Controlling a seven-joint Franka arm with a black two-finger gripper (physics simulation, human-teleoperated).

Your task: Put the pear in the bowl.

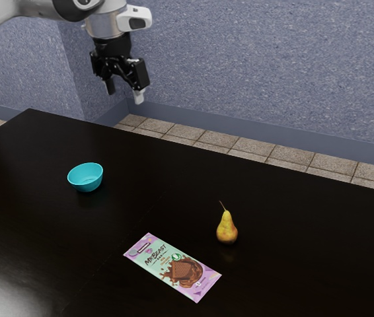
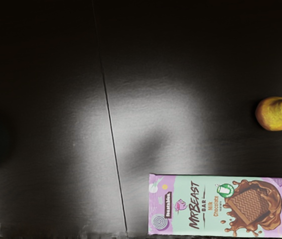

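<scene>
Jaws parted, teal bowl (image 1: 86,184) upright, pear (image 1: 226,231) outside

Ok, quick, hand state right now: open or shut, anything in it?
Hand: open, holding nothing; the pear stands on the table, well clear of it.

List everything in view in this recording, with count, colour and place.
pear: one, yellow and reddish-brown, upright on the table
bowl: one, turquoise, on the table toward the exterior view's left
chocolate bar: one, mint and purple wrapper, flat near the pear
table: one, black, under all three
walls: at least two faces, speckled blue-grey, beyond the table
skirting: dark blue, along the walls' foot
floor tiles: several, brownish, beyond the table
arm: one, white and grey, upper left of the exterior view
jaws: one pair, mostly black, raised, apart
</scene>
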